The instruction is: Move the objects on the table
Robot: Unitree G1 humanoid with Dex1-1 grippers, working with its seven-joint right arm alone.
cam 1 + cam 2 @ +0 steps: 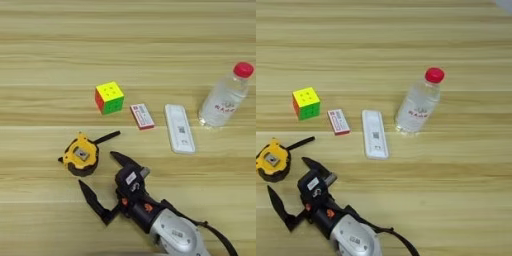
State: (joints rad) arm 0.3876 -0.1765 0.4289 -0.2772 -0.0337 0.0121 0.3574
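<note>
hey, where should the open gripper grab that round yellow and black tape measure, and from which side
Probably across the round yellow-and-black tape measure body, coming from its near right, where the open right gripper already sits just short of it. The case lies flat and looks narrower than the gap between the fingers. I would keep clear of the thin black strap at its upper right, which looks too slight to hold.

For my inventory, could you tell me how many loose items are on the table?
5: tape measure front left, cube, red packet, white remote, bottle far right. None seem hidden.
</note>
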